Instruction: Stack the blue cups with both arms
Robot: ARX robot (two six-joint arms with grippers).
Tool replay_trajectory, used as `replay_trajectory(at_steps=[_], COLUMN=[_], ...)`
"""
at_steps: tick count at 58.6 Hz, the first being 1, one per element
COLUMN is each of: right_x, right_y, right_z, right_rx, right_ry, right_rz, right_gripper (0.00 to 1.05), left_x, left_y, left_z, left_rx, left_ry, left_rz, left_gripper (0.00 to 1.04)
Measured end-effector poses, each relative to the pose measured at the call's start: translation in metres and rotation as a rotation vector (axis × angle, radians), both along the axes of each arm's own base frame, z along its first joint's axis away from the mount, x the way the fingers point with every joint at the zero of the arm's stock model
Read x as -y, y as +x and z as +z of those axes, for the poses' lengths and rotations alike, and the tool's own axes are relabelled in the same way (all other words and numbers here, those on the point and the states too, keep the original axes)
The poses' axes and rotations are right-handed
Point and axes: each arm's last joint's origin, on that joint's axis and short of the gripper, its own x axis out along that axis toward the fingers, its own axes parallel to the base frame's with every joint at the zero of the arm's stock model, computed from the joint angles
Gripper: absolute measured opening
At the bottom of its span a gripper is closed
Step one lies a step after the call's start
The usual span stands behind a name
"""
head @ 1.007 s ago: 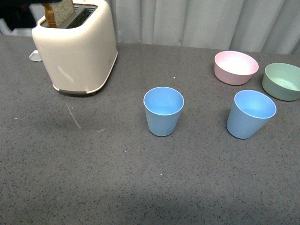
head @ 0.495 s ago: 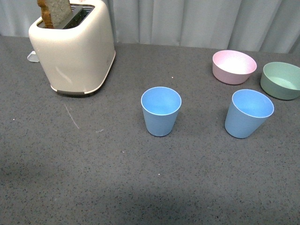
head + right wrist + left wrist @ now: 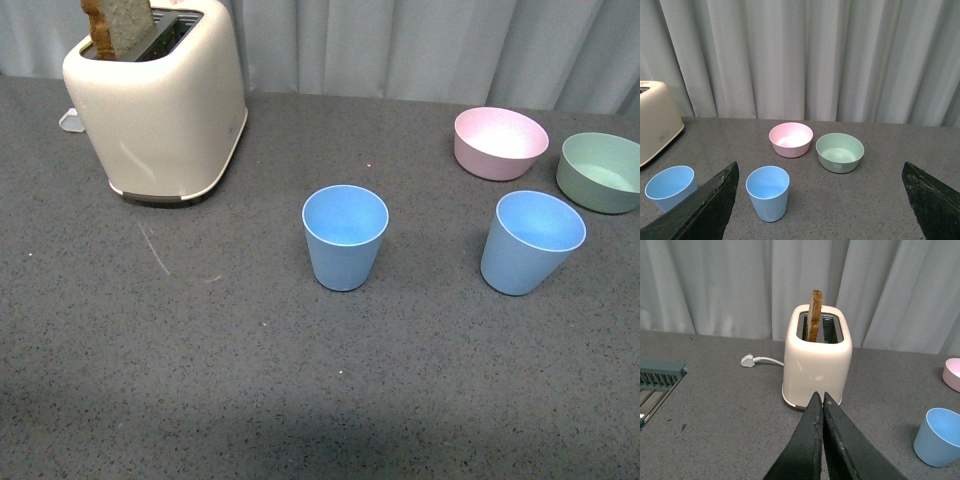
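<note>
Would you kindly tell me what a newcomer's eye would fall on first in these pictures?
Two upright light blue tumblers stand apart on the grey table: the centre cup and the right cup. At far left, a cream toaster holds a slice of bread sticking up; a pink bowl and a green bowl sit behind the right cup.

Perhaps a lab, curtain backdrop (image 3: 800,60), toaster (image 3: 160,110)

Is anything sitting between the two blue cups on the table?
Nothing. In the front view only bare grey tabletop separates the middle blue cup from the right blue cup.
</note>
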Motion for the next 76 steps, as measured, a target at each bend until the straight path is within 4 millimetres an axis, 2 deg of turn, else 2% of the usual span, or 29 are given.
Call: replay_trajectory(at_steps=[26, 67, 76], right_x=[0.0, 0.0, 0.0], right_y=[0.0, 0.0, 0.0], right_z=[0.0, 0.0, 0.0], right_rx=[0.0, 0.0, 0.0], right_ry=[0.0, 0.0, 0.0], right_rz=[0.0, 0.0, 0.0], right_gripper=[0.95, 0.95, 0.95], left_x=[0.0, 0.0, 0.0], left_y=[-0.017, -0.033, -0.043], left_z=[0.006, 0.005, 0.002], left_rx=[0.018, 0.019, 0.011], left_ry=[0.0, 0.0, 0.0], left_rz=[0.0, 0.0, 0.0], left_gripper=[0.04, 0.04, 0.04])
